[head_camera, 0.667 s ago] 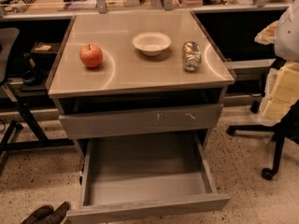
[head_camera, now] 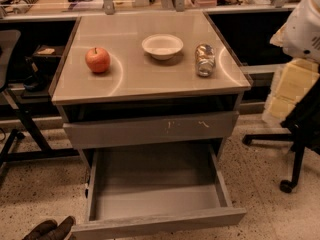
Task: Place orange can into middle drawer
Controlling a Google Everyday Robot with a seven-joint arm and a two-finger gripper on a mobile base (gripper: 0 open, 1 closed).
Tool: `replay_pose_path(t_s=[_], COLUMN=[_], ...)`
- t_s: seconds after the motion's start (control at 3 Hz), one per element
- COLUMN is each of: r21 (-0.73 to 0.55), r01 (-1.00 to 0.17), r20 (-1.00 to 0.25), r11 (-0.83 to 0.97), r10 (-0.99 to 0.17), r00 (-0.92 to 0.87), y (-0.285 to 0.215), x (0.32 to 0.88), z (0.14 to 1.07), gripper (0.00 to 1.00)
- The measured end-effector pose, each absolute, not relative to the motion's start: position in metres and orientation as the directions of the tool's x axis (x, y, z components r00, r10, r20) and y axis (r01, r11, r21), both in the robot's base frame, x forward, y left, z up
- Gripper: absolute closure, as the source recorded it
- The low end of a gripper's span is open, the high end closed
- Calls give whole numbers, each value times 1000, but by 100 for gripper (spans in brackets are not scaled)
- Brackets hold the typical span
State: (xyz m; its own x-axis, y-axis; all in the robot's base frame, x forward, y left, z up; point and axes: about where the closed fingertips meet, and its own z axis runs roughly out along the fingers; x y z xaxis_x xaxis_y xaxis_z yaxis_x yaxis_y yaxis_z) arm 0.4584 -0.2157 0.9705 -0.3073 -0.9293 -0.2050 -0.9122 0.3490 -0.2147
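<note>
At the far right edge, beside the bench [head_camera: 150, 84] and well apart from everything on it, the gripper [head_camera: 292, 91] shows as a pale yellow blocky form under the robot's white arm shell [head_camera: 305, 24]. I cannot tell whether it is released or clenched, and nothing is seen in it. Just behind and below it stands a black office chair [head_camera: 300, 134] on the speckled floor.

Nearest on the bench is the orange can [head_camera: 205, 60], resting near the right edge with a silver end turned toward the camera. Left of it sits a white bowl [head_camera: 162, 46], and farther left a red-orange apple [head_camera: 97, 59].

Below the benchtop, a grey drawer front with pale scratch marks [head_camera: 150, 129] is closed. Under that, the middle drawer [head_camera: 160, 224] is pulled out wide.
</note>
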Motion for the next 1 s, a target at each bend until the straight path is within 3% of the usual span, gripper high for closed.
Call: replay_pose_path(t_s=[0.67, 1.0], r21=[-97, -125], r01=[-846, -840], r20=[-162, -199], r11=[524, 528], r10=[-847, -843], r00=[-506, -500], y=[-209, -206], x=[566, 583], z=[937, 942], gripper=[0, 0])
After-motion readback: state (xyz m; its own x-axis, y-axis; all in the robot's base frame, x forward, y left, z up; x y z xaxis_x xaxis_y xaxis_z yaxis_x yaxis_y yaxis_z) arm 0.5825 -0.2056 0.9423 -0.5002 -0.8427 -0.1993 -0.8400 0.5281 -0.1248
